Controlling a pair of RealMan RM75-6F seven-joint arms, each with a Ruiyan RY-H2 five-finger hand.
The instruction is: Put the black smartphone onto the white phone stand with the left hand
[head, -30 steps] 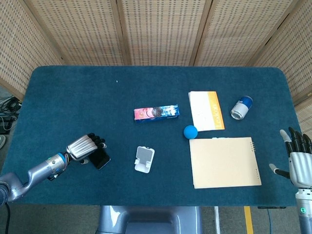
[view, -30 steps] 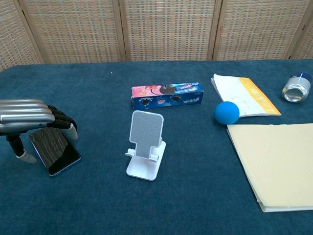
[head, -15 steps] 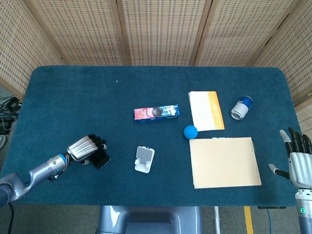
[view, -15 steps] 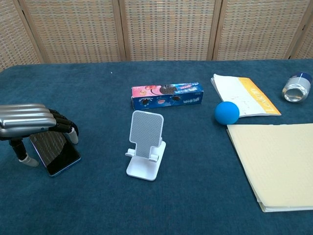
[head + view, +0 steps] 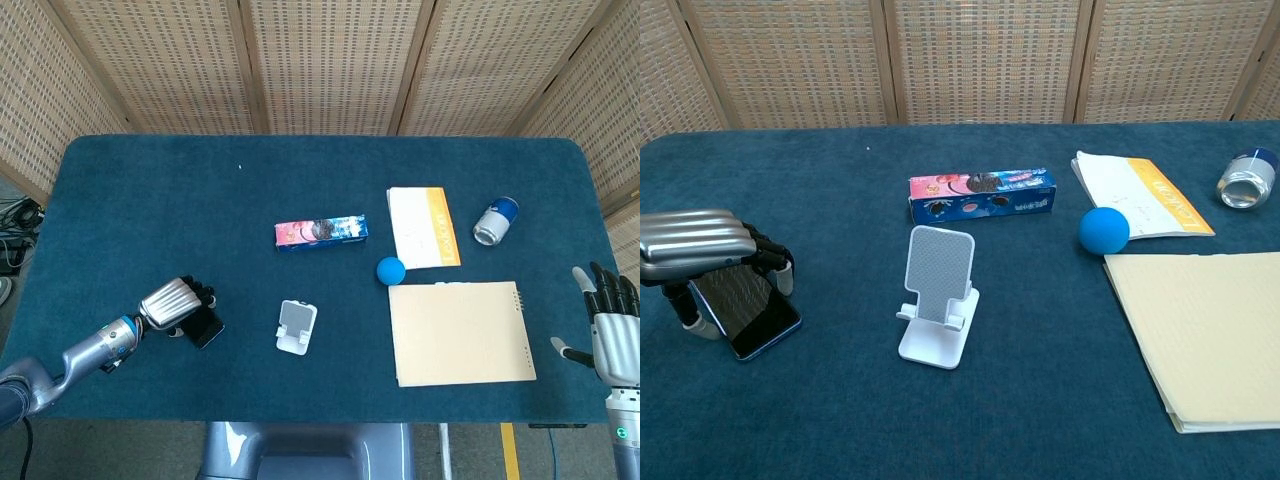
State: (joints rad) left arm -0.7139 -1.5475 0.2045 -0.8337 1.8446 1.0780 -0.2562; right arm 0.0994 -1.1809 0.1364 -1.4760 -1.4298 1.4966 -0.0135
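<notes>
Got my left hand (image 5: 700, 250) arched knuckles-up over the black smartphone (image 5: 745, 308), fingers curled down one edge and thumb at the other, prob so I can pinch it by the sides; can't tell if it's actually gripped yet. Phone's near the table's front-left, well apart from the white phone stand (image 5: 937, 295) w/ its cradle facing me. Right hand (image 5: 610, 320) is idle at the right edge, fingers spread, holding nothing.

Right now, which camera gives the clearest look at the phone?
The chest view: the phone looks large there, its dark screen visible beneath the left hand. The head view shows only a small dark corner poking from under the hand.
</notes>
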